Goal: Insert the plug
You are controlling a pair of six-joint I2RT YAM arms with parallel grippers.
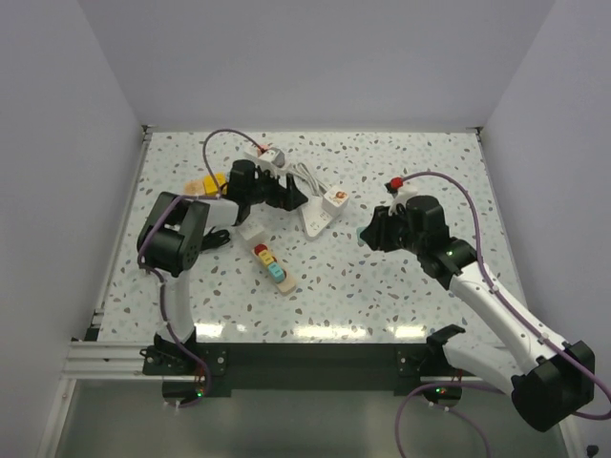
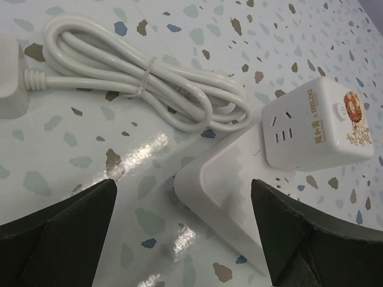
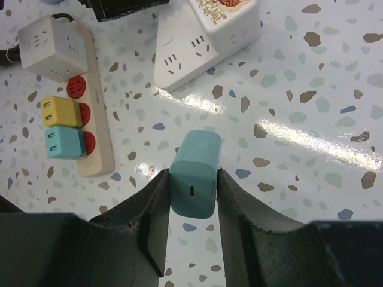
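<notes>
My right gripper (image 3: 192,177) is shut on a teal charger plug (image 3: 196,156) and holds it well above the table; its USB port faces the camera. In the top view this gripper (image 1: 367,235) is right of the white wedge-shaped power strip (image 1: 317,218). The strip's sockets (image 3: 182,60) lie ahead of the plug. A white cube socket with a cartoon label (image 2: 317,125) rests against the strip. My left gripper (image 2: 182,192) is open, its jaws on either side of the strip's near end (image 2: 221,191); in the top view it (image 1: 291,197) is left of the strip.
A beige strip (image 3: 96,119) carries a yellow plug (image 3: 60,111), a teal plug (image 3: 63,142) and a white cube adapter (image 3: 51,39). A coiled white cable (image 2: 137,78) lies behind the wedge strip. Another white socket (image 1: 267,153) sits at the back.
</notes>
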